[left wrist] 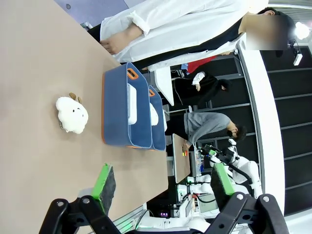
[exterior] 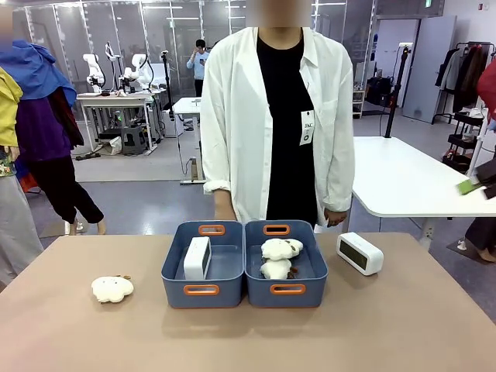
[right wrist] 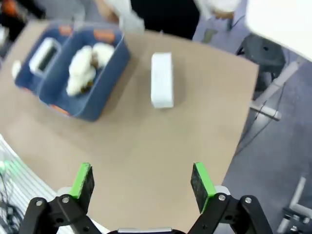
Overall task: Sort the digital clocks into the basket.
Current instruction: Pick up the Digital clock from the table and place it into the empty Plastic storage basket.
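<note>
The table (exterior: 403, 325) carries two dark-blue bins side by side near the middle of its far edge, apparently one per kind: the left basket (exterior: 172, 283) already holds one digital clock (exterior: 197, 257) standing on edge, and the right bin (exterior: 318, 283) holds two plush sheep (exterior: 280, 258). The left gripper (left wrist: 161, 181) and right gripper (right wrist: 142, 179) hang over the near side, fingers spread wide and empty, likely ready to pick. The second digital clock (exterior: 359, 253) lies unsorted just right of the bins, toward the far right corner, while a loose plush sheep (exterior: 112, 288) sits left of the basket.

Tan bench (exterior: 411, 325), nothing fancy. Two blue bins sit side by side in the middle, touching: left bin (exterior: 178, 285) and right bin (exterior: 311, 287). A fluffy plush toy (exterior: 112, 289) lies well off to their left, and a white clock (exterior: 360, 253) sits near the right bin.
</note>
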Available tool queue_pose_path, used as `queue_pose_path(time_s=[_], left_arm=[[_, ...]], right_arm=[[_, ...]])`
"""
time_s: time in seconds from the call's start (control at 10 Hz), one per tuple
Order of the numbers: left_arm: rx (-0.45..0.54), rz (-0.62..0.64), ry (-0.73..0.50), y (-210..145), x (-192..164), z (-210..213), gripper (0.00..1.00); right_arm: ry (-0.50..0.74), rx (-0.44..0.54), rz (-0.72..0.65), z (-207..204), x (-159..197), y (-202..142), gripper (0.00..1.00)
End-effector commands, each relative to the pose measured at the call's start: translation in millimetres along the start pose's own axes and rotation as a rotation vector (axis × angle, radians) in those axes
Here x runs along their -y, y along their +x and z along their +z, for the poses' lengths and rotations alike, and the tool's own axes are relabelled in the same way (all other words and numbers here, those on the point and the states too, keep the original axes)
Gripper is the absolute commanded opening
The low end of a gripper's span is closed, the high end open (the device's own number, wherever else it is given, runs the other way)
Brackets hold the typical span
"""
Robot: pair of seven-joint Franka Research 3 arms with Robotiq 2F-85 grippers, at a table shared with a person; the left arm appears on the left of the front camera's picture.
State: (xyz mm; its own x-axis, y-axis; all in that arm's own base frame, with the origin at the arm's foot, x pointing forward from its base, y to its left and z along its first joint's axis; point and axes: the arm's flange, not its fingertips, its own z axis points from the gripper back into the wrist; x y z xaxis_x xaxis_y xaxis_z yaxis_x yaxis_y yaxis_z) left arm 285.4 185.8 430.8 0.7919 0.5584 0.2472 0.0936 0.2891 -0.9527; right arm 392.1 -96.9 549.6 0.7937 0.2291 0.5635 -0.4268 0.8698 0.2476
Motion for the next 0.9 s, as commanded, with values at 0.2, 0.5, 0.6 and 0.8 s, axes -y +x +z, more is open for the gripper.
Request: queue_pose_path(time_s=[0.2, 0.5, 0.6, 0.8], left_arm=[[-0.001, -0.015, -0.015, 1, 2, 3, 1.00], [-0.001, -0.015, -0.015, 1, 2, 3, 1.00], [-0.001, -0.015, -0.015, 1, 2, 3, 1.00], [-0.001, -0.015, -0.015, 1, 2, 3, 1.00]], right_arm=[[-0.033, -0.128, 0.116, -78, -17, 8, 1.00], [-0.018, -0.148, 0.128, -84, -25, 8, 1.00], [-0.018, -0.148, 0.128, -84, -25, 8, 1.00], [-0.018, -0.148, 0.128, -84, -25, 8, 1.00]])
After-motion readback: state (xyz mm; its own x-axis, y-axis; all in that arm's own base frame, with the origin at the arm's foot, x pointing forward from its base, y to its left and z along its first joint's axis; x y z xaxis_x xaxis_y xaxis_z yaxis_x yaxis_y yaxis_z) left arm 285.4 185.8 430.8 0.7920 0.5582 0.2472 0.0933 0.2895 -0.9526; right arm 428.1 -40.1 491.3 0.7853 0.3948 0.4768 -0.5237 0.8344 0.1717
